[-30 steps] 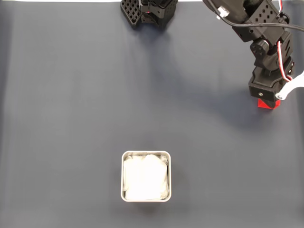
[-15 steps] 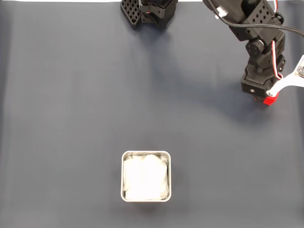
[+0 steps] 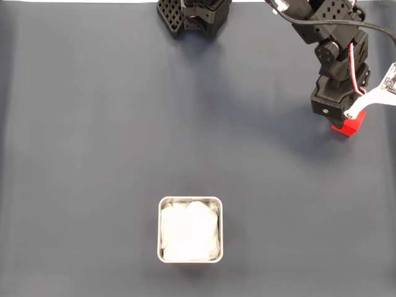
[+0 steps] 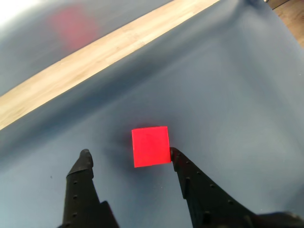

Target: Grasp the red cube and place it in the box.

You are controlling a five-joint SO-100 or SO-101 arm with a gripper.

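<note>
Fingers (image 4: pixel 128 154) spread wide, nothing clamped. Wrist view: two black toothed plastic fingers, the left tip (image 4: pixel 84 156) well clear of the small bright red matte cube (image 4: pixel 150 146), the right tip (image 4: pixel 175 154) at the cube's lower right corner, touching or just beside it, can't tell which. Cube sits flat on the dark grey-blue cloth (image 4: pixel 228 95) covering the desk, offset toward the right finger rather than centred in the gap.

Fixed view: black arm (image 3: pixel 337 55) reaches in from the far edge to the far right of the desk; cube (image 3: pixel 346 125) pokes out partly under the arm's end (image 3: pixel 339 117), white plastic piece (image 3: pixel 371 99) just above it. Small square metal-rimmed box with white soft lining (image 3: pixel 159 232) sits near-centre, well apart from the cube, to its left and nearer. Pale wooden strip (image 4: pixel 95 54) shows past the cloth edge in the wrist view.
</note>
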